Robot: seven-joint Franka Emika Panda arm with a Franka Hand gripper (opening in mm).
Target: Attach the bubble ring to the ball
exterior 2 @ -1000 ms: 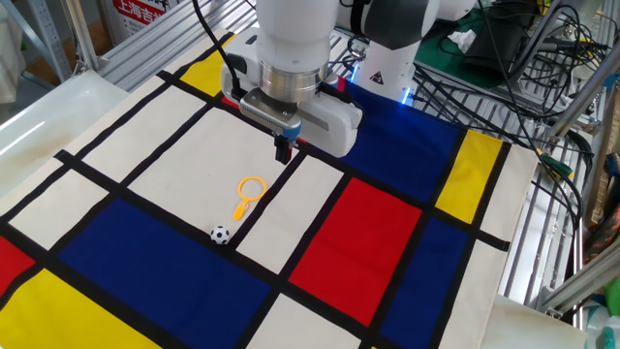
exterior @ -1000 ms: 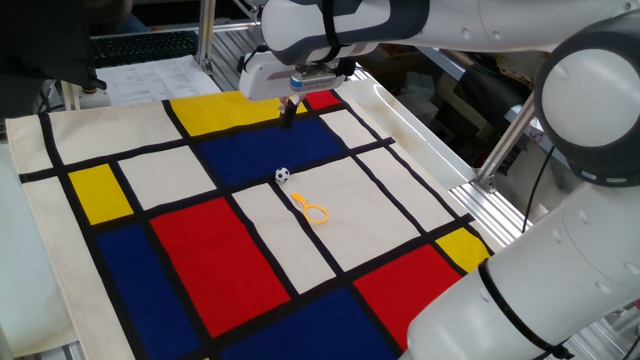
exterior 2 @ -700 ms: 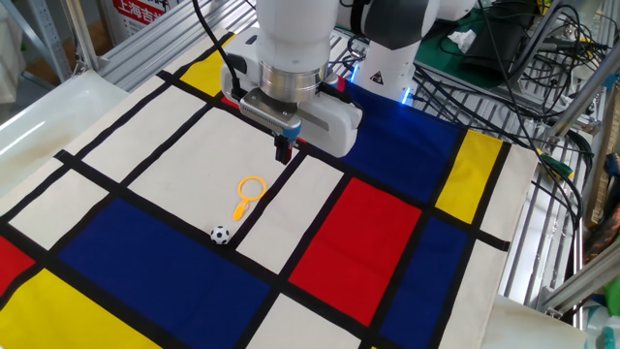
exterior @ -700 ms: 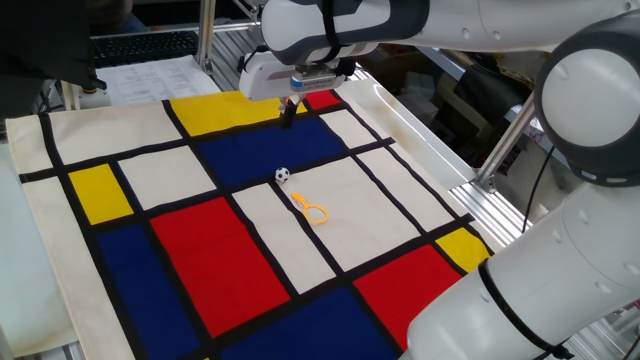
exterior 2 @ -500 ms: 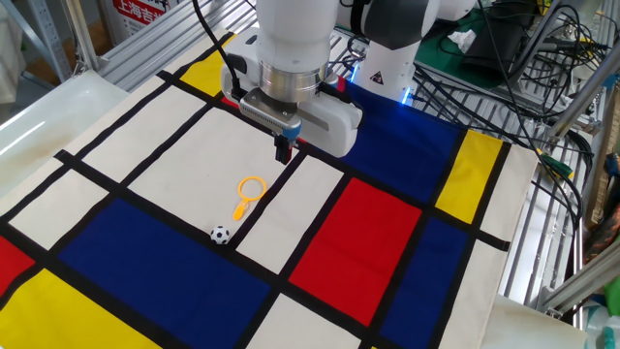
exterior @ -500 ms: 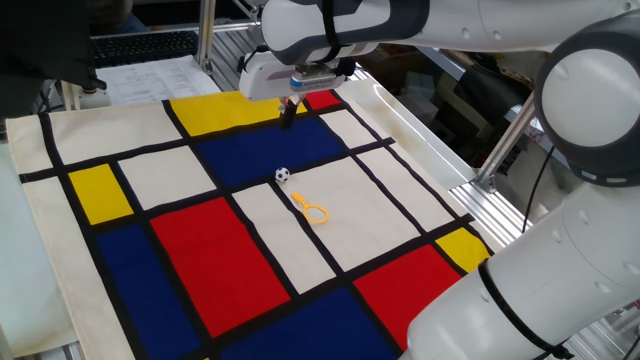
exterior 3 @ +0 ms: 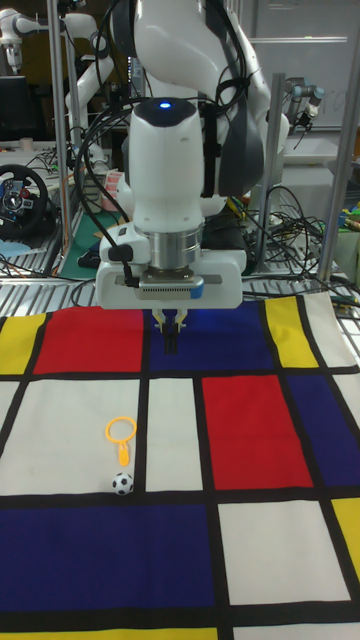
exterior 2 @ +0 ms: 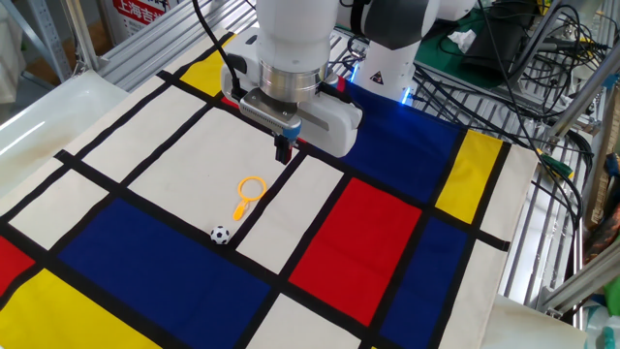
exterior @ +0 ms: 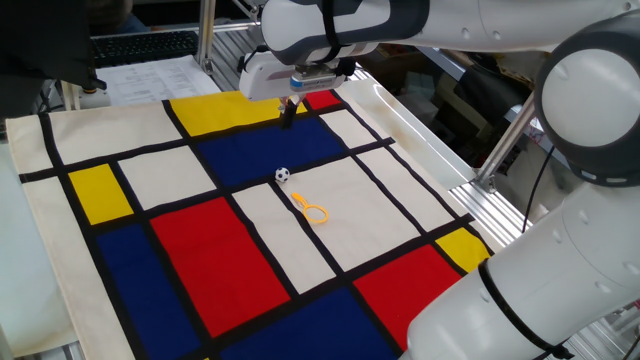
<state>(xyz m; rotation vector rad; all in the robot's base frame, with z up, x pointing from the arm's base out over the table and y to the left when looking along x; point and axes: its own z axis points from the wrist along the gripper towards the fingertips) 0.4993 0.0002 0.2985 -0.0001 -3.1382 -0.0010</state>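
The yellow-orange bubble ring (exterior: 311, 209) (exterior 2: 249, 193) (exterior 3: 121, 434) lies flat on a white patch of the cloth. Its handle points toward the black-and-white ball (exterior: 282, 175) (exterior 2: 221, 234) (exterior 3: 121, 483), which rests a short way off, apart from the ring. My gripper (exterior: 288, 111) (exterior 2: 283, 150) (exterior 3: 172, 337) hangs above the cloth beyond the ring, well clear of both. Its fingers are pressed together with nothing between them.
A cloth of red, blue, yellow and white blocks with black lines (exterior: 200, 240) covers the table. Metal framing (exterior: 500, 190) runs along one edge. Cables and gear (exterior 2: 523, 48) sit past the cloth's far side, and the robot base (exterior 2: 387, 58) stands at the table edge.
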